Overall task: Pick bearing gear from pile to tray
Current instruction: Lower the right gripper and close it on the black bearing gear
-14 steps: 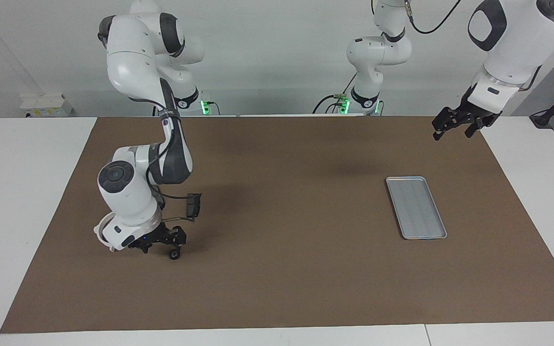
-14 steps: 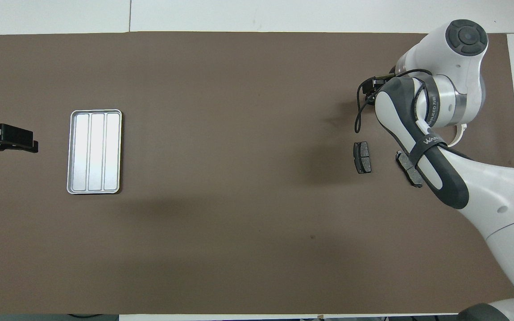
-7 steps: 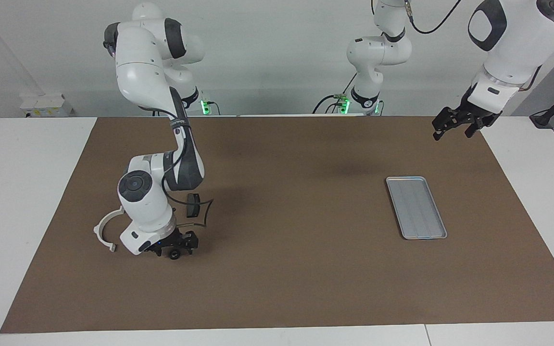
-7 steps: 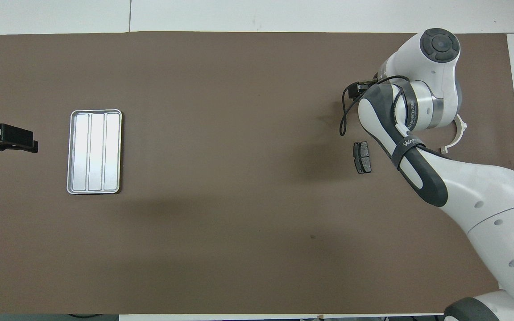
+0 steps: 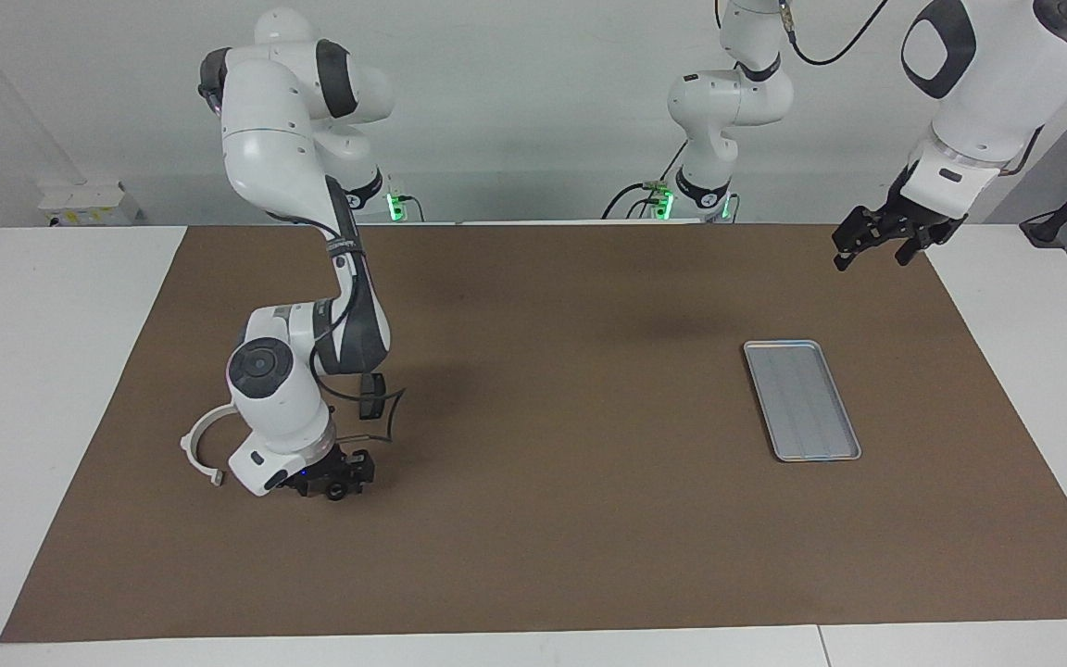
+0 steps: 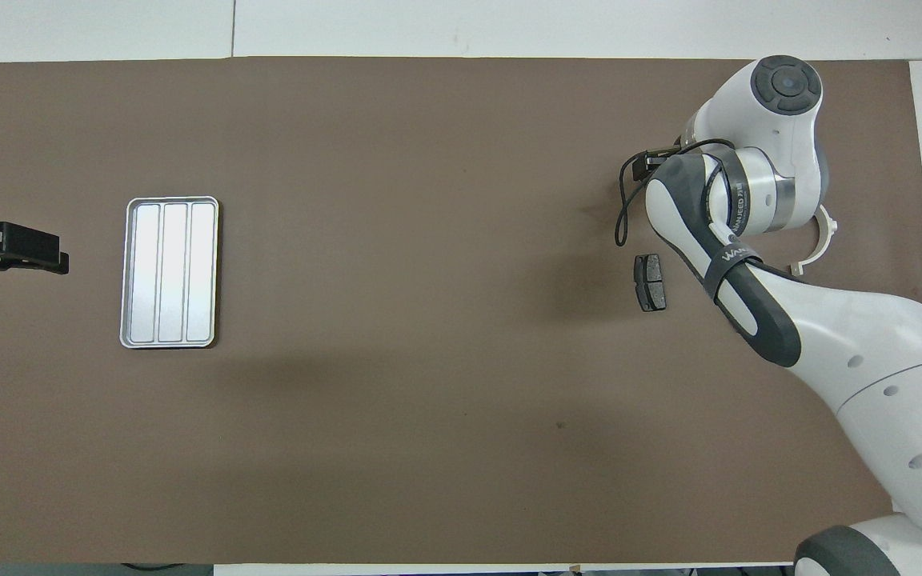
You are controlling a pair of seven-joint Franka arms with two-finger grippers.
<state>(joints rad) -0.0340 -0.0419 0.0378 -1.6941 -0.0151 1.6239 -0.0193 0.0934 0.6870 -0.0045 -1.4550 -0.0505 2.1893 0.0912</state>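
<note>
The silver-grey metal tray (image 5: 801, 399) (image 6: 169, 272) serves as the landmark: it lies flat on the brown mat (image 5: 552, 519) (image 6: 397, 400) toward the left arm's end of the table, and nothing lies in it.

About as far from the robots as the tray, the left gripper (image 5: 878, 242) (image 6: 22, 250) hangs in the air over the mat's edge, out past the tray's end; its fingers stand apart and hold nothing, and this arm waits.

Well apart from the tray, toward the right arm's end of the table, lies the pile. Its nearest visible piece is a dark grey brake pad (image 5: 370, 396) (image 6: 650, 282), about as far from the robots as the tray and partly covered by the right arm in the facing view. A little farther from the robots than the tray lies the white curved half-ring bracket (image 5: 201, 448) (image 6: 821, 240), partly hidden under the right arm's wrist in the overhead view.

Farthest out, clearly farther from the robots than the tray, the right gripper (image 5: 335, 480) is down at the mat, just beside the bracket. A small black ring (image 5: 336, 490) sits at its fingertips; the fingers are still wide open, just starting to close.
</note>
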